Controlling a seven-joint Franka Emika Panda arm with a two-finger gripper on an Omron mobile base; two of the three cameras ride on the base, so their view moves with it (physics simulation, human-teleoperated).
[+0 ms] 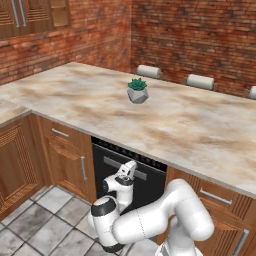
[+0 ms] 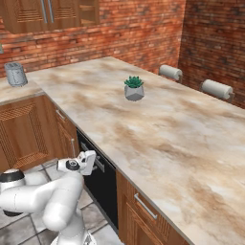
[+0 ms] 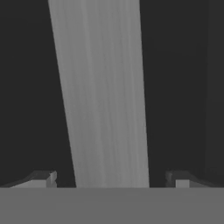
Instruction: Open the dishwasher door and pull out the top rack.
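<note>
Gripper [image 3: 111,179] stood wide open, fingertips [image 3: 41,178] straddling dishwasher door [image 1: 150,187] handle bar [image 3: 103,96], bar lengthwise between them.

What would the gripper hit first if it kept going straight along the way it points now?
Most likely the silver bar handle of the dishwasher door. In the hand view the bar runs between the two open fingertips of the gripper, with the black door panel behind it. How near it is, is hard to judge.
</note>
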